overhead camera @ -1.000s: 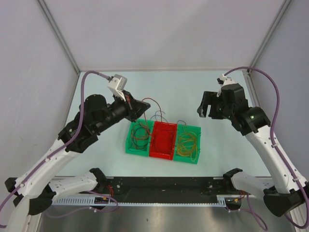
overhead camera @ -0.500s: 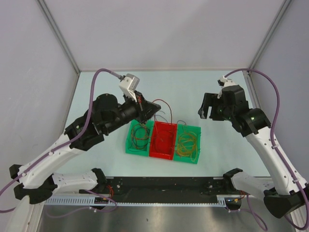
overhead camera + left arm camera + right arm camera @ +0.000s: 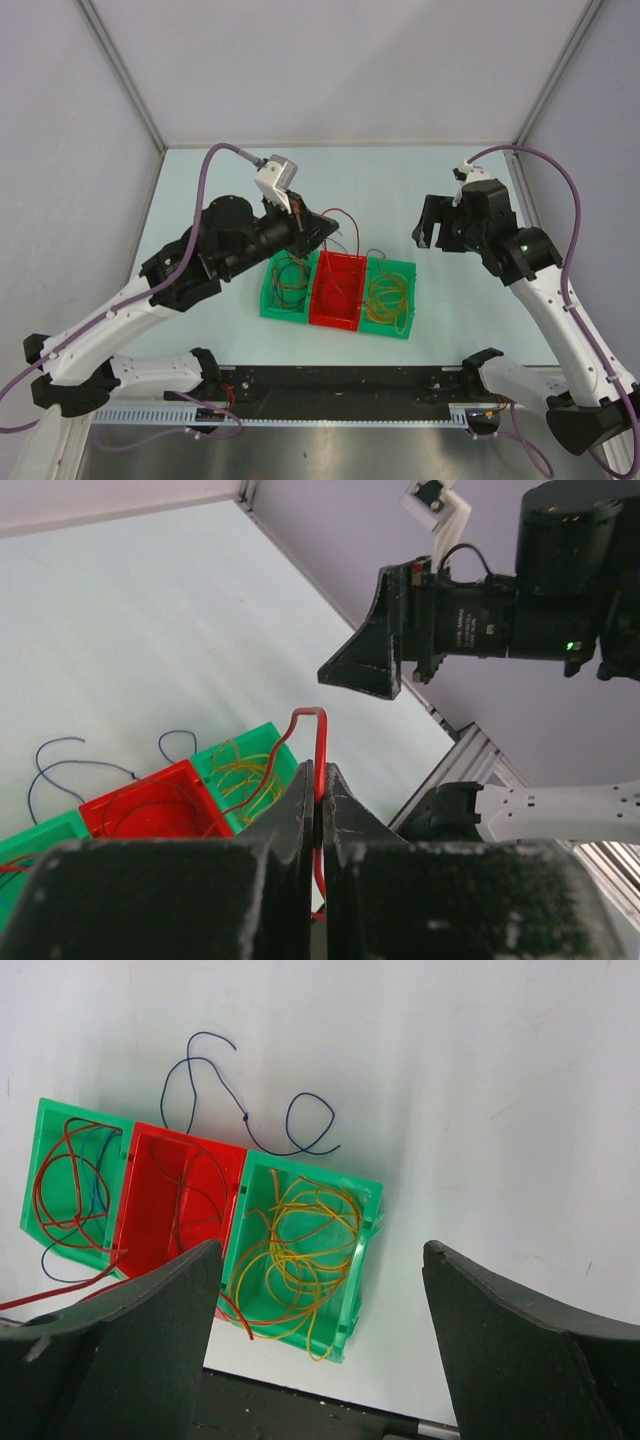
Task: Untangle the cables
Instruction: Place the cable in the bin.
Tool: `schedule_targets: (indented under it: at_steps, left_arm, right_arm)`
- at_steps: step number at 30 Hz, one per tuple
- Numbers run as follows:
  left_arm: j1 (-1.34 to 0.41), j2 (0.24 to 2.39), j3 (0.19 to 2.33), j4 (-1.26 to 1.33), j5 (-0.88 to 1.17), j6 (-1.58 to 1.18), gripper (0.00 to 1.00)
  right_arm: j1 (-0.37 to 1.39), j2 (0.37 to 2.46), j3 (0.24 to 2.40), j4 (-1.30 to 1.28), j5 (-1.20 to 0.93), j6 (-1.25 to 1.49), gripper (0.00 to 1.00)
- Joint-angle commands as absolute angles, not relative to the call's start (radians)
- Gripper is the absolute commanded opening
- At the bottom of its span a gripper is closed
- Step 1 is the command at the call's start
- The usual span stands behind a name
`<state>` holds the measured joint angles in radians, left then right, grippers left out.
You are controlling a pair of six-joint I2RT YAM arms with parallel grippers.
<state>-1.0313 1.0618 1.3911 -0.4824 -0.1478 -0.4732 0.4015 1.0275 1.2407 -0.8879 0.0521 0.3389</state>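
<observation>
Three bins stand in a row at the lower centre of the top view, wall against wall near the front edge of the tabletop (image 3: 400, 185). They are a left green bin (image 3: 265, 295), a red bin (image 3: 333, 320) and a right green bin (image 3: 410, 300). Bare tabletop spreads behind them toward the upper part of the frame. It also runs out on both sides to the grey walls (image 3: 330, 70).

The left end effector (image 3: 325, 232) hangs above the back rims of the left green bin and the red bin. Its jaws are pinched tight on a red cable (image 3: 322, 742). In the left wrist view the cable bends over just above the fingertips and trails down toward the bins. The right end effector (image 3: 433, 235) hovers over bare tabletop to the right of the row, well apart from the other arm. Its jaws are spread wide with nothing between them.

Yellow cables (image 3: 300, 1240) lie in loose coils inside the right green bin. Red loops (image 3: 60, 1185) and a blue strand (image 3: 98, 1175) fill the left green bin. A thin blue cable (image 3: 245, 1115) curls on the tabletop just behind the red bin.
</observation>
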Motion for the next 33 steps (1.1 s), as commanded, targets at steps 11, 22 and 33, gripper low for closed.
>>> schedule_targets:
  at_steps: [11,22,33]
  left_arm:
    - [-1.054,1.032,1.493,-0.492,-0.193,-0.486,0.00]
    - [-1.054,1.014,1.353,-0.433,-0.284,-0.466,0.00]
    - [-1.054,1.009,1.253,-0.357,-0.313,-0.451,0.00]
  right_arm:
    - [0.394,1.006,1.221,-0.847,0.029,0.330,0.85]
    - [0.390,0.999,1.218,-0.857,0.032,0.331,0.85]
    - [0.388,1.006,1.216,-0.851,0.023,0.336,0.85]
